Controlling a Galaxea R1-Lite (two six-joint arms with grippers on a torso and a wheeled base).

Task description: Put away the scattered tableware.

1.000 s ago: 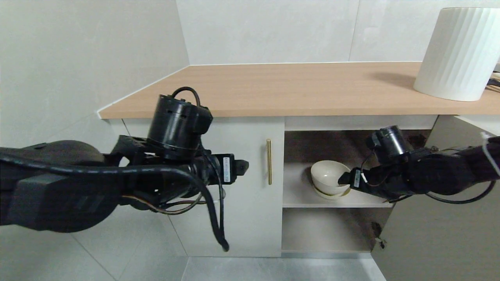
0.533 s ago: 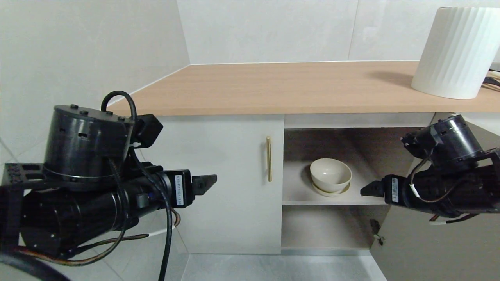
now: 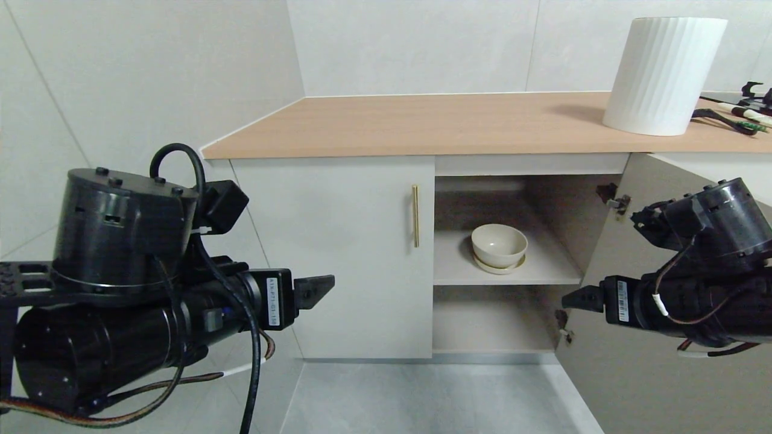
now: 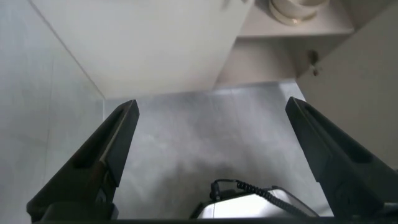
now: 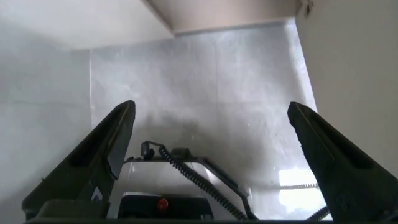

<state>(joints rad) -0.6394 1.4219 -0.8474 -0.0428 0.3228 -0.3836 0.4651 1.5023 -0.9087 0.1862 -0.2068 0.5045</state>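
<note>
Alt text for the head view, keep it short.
A cream bowl sits on a saucer on the shelf of an open cabinet. The left end effector and right end effector hang open and empty in front of it.

Left arm point(image 3: 139, 325) and right arm point(image 3: 681, 301) level; both jaws wide apart, empty.

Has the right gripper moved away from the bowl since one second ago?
Yes. The right gripper has drawn back from the bowl, out of the cabinet.
</note>
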